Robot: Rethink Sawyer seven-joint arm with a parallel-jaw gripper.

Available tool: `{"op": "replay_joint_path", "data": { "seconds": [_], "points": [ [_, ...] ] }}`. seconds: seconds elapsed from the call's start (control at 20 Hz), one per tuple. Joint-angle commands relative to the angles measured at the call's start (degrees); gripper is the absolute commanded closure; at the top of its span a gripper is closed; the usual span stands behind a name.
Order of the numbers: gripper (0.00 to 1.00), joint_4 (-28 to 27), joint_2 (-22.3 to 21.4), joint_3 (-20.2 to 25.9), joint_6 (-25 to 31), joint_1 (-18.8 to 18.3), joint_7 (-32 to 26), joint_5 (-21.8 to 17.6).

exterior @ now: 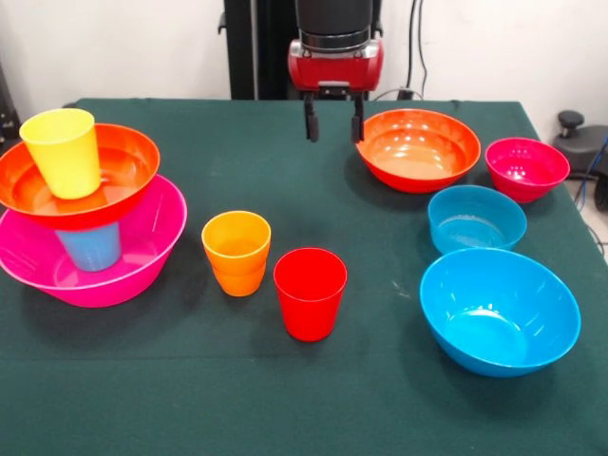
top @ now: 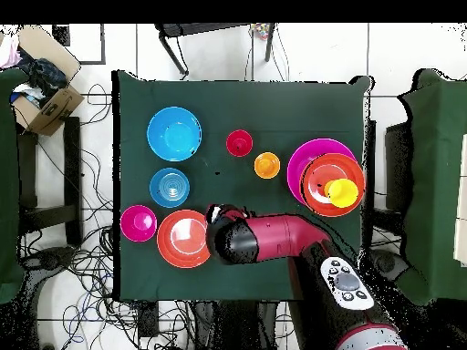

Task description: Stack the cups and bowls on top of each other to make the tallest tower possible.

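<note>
The tower [exterior: 85, 214] stands well apart from the empty, spread gripper [exterior: 332, 122].

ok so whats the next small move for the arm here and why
Probably lower the open end effector toward the rim of the loose orange bowl beside it. The tower so far ends in a yellow cup, and a wide bowl looks like the next layer.

Sawyer arm [top: 274, 239]: glossy red shell, black joint housings. Wrist, top centre of the front view: black cylinder, silver ring, red block below. Gripper [exterior: 332, 122]: two short black fingers [exterior: 311, 121], straight and narrow. Overhead view, lower right: grey oval button panel [top: 345, 279] with dark round buttons on a black link.
</note>
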Motion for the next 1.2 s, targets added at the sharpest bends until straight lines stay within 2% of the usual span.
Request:
{"op": "replay_joint_path", "data": {
  "seconds": [0.05, 0.3, 0.55, 1.2],
  "points": [
    [0.0, 4.75, -1.9, 3.95, 0.59, -0.57, 4.27, 2.56],
    [0.0, 5.48, -2.29, 4.39, -0.04, -0.73, 4.37, 2.99],
    [0.0, 4.83, -0.36, 3.1, -2.21, 0.2, 4.79, 1.99],
    [0.0, 4.0, 4.33, 2.67, -5.92, 1.69, 6.66, 2.52]
  ]
}}
